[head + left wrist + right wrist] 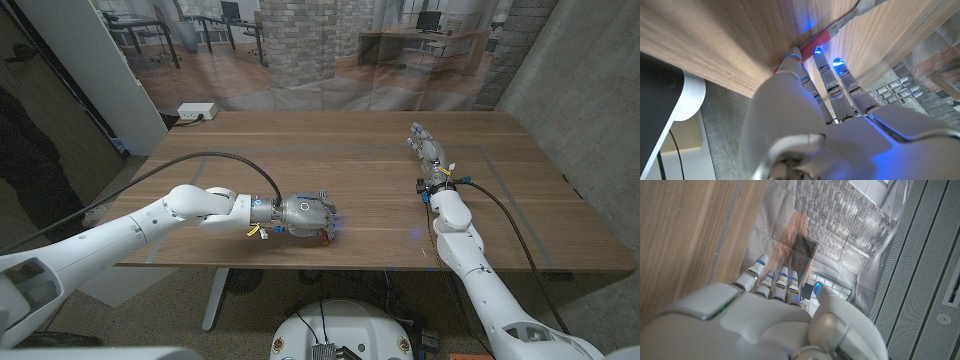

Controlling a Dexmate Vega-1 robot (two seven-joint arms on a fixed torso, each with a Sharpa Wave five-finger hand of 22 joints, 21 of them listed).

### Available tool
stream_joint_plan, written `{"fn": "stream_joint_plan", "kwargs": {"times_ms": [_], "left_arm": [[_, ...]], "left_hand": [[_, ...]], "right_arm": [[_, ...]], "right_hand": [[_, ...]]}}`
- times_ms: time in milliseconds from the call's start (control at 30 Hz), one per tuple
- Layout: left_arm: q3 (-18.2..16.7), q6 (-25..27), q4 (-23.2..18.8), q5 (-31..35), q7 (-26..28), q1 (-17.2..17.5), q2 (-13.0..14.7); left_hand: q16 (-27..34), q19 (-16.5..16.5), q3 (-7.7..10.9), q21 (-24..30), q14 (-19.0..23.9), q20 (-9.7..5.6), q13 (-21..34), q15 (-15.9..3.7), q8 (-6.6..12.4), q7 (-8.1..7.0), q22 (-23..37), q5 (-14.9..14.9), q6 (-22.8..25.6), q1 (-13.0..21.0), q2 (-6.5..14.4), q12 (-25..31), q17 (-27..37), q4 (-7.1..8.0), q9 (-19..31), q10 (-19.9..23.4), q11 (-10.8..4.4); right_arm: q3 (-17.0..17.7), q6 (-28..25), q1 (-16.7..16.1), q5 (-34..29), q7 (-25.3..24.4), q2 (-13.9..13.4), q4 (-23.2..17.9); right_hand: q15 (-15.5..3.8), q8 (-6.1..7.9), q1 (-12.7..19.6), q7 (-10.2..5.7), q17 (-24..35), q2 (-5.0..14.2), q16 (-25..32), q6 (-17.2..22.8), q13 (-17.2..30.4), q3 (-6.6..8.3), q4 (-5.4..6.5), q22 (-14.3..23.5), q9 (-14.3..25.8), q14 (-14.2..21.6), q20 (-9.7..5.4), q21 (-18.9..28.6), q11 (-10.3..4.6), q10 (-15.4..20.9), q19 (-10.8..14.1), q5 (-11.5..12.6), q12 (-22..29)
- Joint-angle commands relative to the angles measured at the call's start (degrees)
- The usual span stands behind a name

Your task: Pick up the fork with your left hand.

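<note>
The fork [840, 22] lies on the desk [350, 150] close to its near edge, with a red handle section and a metal shaft running away from the fingertips, as the left wrist view shows. In the head view, the fork sits under or just past the left hand [305, 216] with a small red piece of its handle showing.

Task status: the approach appears complete; the grasp is not confirmed. The left hand is at the fork, fingers [826, 75] reaching down to the red handle with their tips appearing to touch it. No frame shows fingers wrapped beneath the handle, and the fork appears to lie against the desk surface. Whether the hand has clenched on the fork cannot be told from these views. Remaining, as judged: secure the grip, if not already made, and lift clear of the desk.

View comparison: the left wrist view supplies the fork's colour, its orientation and the fingertip contact zone, which the head view mostly hides behind the hand's back. The head view supplies layout: left hand near the front edge at mid-desk, right hand [428, 150] well apart on the right side, fingers extended and released, holding nothing. The right wrist view [775, 287] confirms straight fingers with nothing in them.
</note>
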Motion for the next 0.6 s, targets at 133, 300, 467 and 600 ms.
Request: {"fn": "stream_joint_plan", "kwargs": {"times_ms": [133, 300, 467, 600], "left_arm": [[-0.1, 3.0, -2.6, 1.3, 1.3, 1.7, 1.1], [-1.1, 4.7, -3.7, 0.1, 1.3, 2.9, 1.4], [-2.1, 6.2, -5.1, 0.0, 1.4, 4.1, 1.9], [-2.8, 7.1, -5.9, -0.3, 1.7, 5.1, 2.3]], "left_hand": [[-0.3, 0.9, -0.86, 3.2, 10.6, -3.21, 8.5, -10.53, -0.31, 2.73, 1.9, 2.2, 11.8, 0.5, -1.3, -0.6, 0.6, 0.05, 0.3, 11.7, -0.14], [-0.6, 0.0, -1.11, 3.4, 10.7, -4.02, 8.8, -10.54, -0.36, 2.83, 2.1, 2.8, 12.2, 0.6, -1.5, -0.9, 0.6, 0.15, 0.3, 11.7, 0.01], [-0.8, -0.4, -1.22, 3.7, 10.9, -4.32, 9.2, -10.58, -0.40, 2.87, 2.3, 3.3, 12.5, 0.8, -1.5, -1.1, 0.7, 0.18, 0.3, 12.0, 0.08], [-1.0, -1.0, -1.28, 4.0, 11.1, -4.23, 9.4, -10.57, -0.44, 2.75, 2.4, 3.7, 12.7, 1.0, -1.5, -1.3, 0.8, 0.22, 0.4, 12.0, 0.11]], "right_arm": [[0.3, -0.2, -1.2, 0.3, 0.0, -0.4, -2.1], [0.4, -0.3, -1.6, 0.5, 0.3, -0.5, -2.8], [0.4, -0.4, -1.8, 0.5, 0.5, -0.6, -3.4], [0.4, -0.5, -2.0, 0.6, 0.6, -0.6, -3.6]], "right_hand": [[0.14, -0.11, -0.4, -0.07, 0.0, -0.14, -0.1, 0.4, 0.3, 0.16, -0.22, 0.1, 0.2, 0.5, -1.59, 0.1, -0.30, 0.3, -0.2, 0.1, -0.1], [0.18, -0.13, -0.4, -0.09, 0.0, -0.15, -0.1, 0.3, 0.3, 0.18, -0.26, 0.1, 0.2, 0.5, -1.62, 0.1, -0.38, 0.2, -0.3, 0.2, -0.1], [0.18, -0.17, -0.5, -0.16, 0.0, -0.17, -0.2, 0.2, 0.3, 0.18, -0.26, 0.1, 0.2, 0.5, -1.63, 0.0, -0.36, 0.1, -0.3, 0.2, -0.2], [0.17, -0.18, -0.5, -0.19, 0.0, -0.18, -0.2, 0.2, 0.3, 0.19, -0.26, 0.1, 0.2, 0.5, -1.64, 0.0, -0.42, 0.1, -0.4, 0.2, -0.2]]}}
